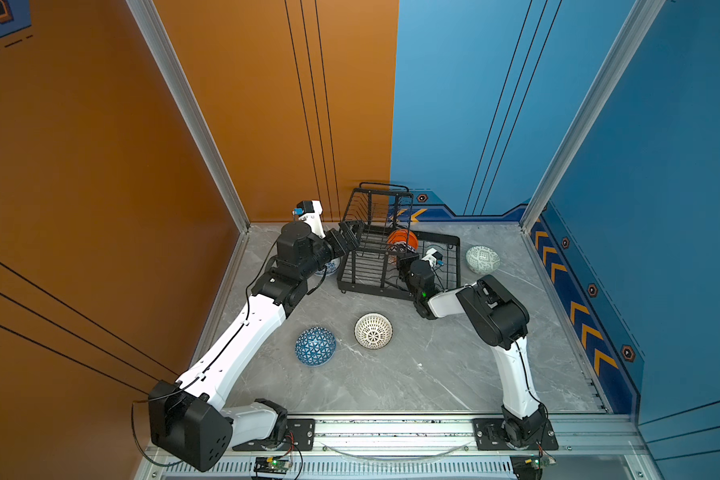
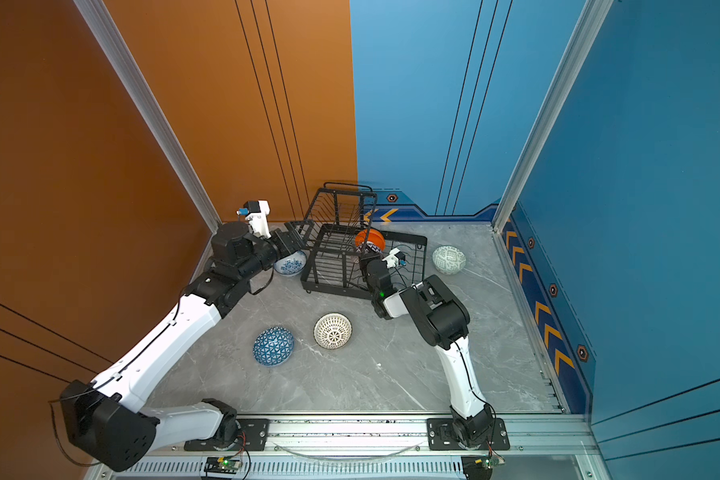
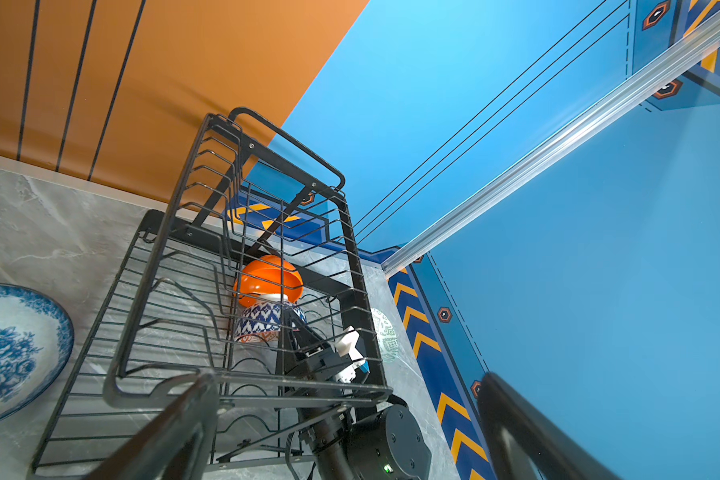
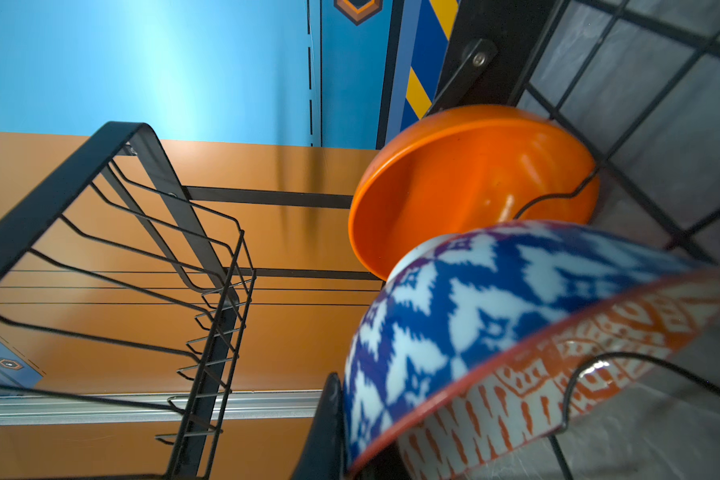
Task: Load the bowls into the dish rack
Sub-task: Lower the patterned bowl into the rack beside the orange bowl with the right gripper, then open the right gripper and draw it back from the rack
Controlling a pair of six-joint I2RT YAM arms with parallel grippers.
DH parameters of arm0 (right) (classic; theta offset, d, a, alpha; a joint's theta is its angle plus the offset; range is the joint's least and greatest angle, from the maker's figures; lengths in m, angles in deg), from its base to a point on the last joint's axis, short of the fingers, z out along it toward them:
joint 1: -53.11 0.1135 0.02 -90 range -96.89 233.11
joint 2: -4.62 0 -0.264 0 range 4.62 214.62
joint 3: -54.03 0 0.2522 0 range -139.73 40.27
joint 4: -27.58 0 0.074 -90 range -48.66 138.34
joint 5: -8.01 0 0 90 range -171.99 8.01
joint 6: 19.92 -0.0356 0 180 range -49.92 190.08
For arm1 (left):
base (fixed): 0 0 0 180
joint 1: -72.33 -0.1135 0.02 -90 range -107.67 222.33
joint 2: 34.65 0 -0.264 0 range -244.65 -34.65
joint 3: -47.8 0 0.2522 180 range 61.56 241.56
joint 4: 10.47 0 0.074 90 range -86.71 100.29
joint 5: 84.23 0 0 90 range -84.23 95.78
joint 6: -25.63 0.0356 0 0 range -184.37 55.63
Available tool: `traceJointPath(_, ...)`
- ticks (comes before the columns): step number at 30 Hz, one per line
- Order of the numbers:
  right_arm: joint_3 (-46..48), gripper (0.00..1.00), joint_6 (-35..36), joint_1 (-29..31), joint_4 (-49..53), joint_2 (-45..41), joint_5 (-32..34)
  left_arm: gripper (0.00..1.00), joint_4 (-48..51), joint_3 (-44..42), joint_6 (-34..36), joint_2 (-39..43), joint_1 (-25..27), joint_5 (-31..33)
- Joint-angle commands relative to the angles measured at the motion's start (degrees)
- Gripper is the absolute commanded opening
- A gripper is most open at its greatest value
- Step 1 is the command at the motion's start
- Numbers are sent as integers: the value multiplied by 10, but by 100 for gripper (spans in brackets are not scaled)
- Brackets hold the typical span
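Observation:
The black wire dish rack (image 1: 445,240) stands at the back of the table. A plain orange bowl (image 1: 402,239) stands on edge in its wavy slots. Just in front of it, my right gripper (image 1: 403,259) is shut on the rim of the orange-white patterned bowl (image 4: 495,324), which sits in a slot too. My left gripper (image 1: 352,237) is open beside the rack's raised basket (image 3: 267,187) and holds nothing. On the table lie the blue triangle bowl (image 1: 315,345), the white dotted bowl (image 1: 373,330) and the pale green bowl (image 1: 482,258). The blue-white floral bowl (image 2: 290,264) lies partly under my left arm.
The orange wall stands close behind the left arm, and the blue wall behind the rack. An aluminium post (image 1: 533,216) marks the back right corner. Bare grey marble (image 1: 412,374) stretches from the bowls to the front rail.

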Motion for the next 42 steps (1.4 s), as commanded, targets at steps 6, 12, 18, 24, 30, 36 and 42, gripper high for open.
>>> traceJointPath(6, -8, 20, 2, 2, 27, -21, -7, 98, 6, -10, 15, 19, 0, -5)
traceJointPath(12, -3, 25, 18, -3, 36, -45, -15, 98, 8, -11, 14, 23, 1, -5)
traceJointPath(18, 8, 32, 19, -10, 41, -71, -30, 98, 23, -8, 13, 33, 1, 9)
traceJointPath(24, 10, 39, 18, -16, 47, -99, -40, 98, 69, -6, 11, 40, 1, 17)
traceJointPath(30, 31, 53, 18, -18, 59, -129, -43, 98, 90, -31, 2, 67, -9, 29)
traceJointPath(36, 78, 77, 11, -24, 59, -161, -42, 98, 113, -31, -4, 91, -15, 40)
traceJointPath(42, 97, 90, 8, -33, 50, -176, -68, 98, 117, -34, -13, 102, -21, 39)
